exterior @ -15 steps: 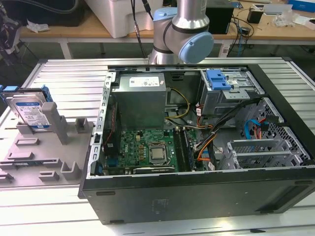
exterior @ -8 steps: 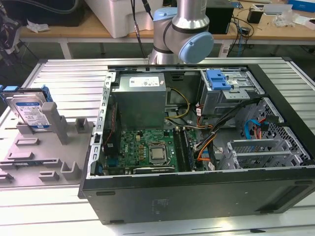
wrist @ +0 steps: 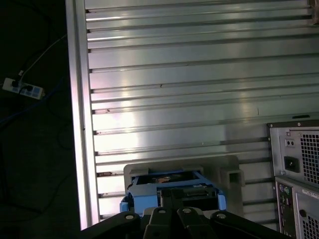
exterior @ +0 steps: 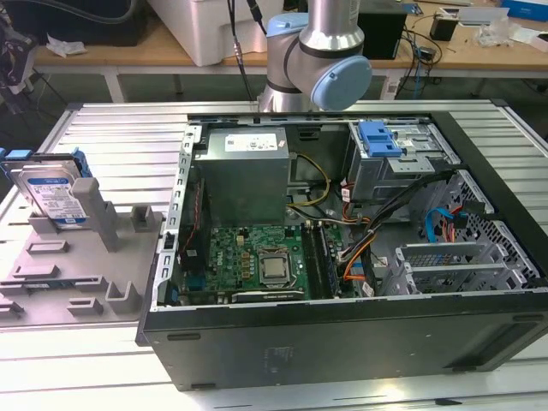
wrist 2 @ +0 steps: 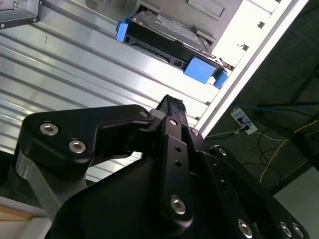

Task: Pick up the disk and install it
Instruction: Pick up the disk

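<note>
A: Where is the disk (exterior: 53, 193) sitting?

B: It is standing on edge in the grey holder (exterior: 94, 248) on the table (exterior: 111, 128), at the exterior view's left of the open computer case (exterior: 342, 342) (1 blue bracket is framing it).

A: Is the gripper (wrist 2: 172, 103) grasping it?

B: No. In the second wrist view it is hovering near the disk, apart from it. It is clenched.

A: And the arm (exterior: 318, 51)?

B: It is standing at the case's far side.

Arm (exterior: 318, 51) cut off by top edge, disk (exterior: 50, 193) partly behind holder (exterior: 101, 216) (lower corner)
</note>
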